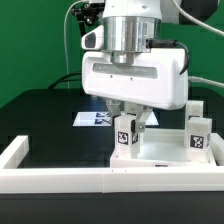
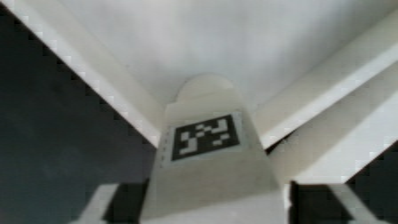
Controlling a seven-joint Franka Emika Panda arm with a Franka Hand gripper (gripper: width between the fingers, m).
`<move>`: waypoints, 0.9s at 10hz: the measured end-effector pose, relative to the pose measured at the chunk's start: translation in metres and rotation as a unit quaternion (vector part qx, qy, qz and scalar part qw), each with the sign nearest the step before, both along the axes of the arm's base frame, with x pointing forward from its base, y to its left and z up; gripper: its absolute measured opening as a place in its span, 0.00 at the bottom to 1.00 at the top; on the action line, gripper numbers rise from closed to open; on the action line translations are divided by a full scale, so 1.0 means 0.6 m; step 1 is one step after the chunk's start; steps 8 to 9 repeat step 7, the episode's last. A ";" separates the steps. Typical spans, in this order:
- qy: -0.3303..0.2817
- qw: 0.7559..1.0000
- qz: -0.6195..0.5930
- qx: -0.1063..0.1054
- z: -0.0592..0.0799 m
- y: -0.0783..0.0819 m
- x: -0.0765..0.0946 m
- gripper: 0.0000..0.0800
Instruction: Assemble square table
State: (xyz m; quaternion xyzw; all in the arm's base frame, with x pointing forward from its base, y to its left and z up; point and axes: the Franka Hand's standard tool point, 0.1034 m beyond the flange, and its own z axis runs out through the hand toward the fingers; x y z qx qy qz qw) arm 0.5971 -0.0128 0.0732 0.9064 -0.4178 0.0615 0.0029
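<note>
square table parts sit at the near edge of the black work surface, pushed up against the long white rail (image 1: pixel 60 180), probably so the rail braces them during assembly. in the exterior view the white slab (image 1: pixel 160 152) lies flat just behind the rail, with the gripper (image 1: pixel 130 125) directly above it. a tagged leg (image 1: pixel 127 135) stands upright between the fingers, its foot at the slab, which suits seating it in a corner recess. another leg (image 1: pixel 198 137) stands upright on the exterior view's right, and a third (image 1: pixel 193 108) behind it, both apart from the arm. the flat marker board (image 1: pixel 95 118) lies further back on the table.

in the wrist view the leg (image 2: pixel 210 140) fills the middle, tag facing the camera, with the slab's pale surface (image 2: pixel 214 40) beyond it. the finger (image 2: pixel 116 205) flanks it closely, but contact is too blurred to judge. i cannot tell whether the jaws grip the leg or have let go; they stand partly apart around it.
</note>
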 end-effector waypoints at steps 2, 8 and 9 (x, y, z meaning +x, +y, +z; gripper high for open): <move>0.000 1.000 0.008 0.000 0.001 0.001 -0.003 0.70; 0.000 1.000 -0.001 0.001 0.001 0.005 -0.003 0.81; 0.000 1.000 -0.001 0.001 0.001 0.005 -0.003 0.81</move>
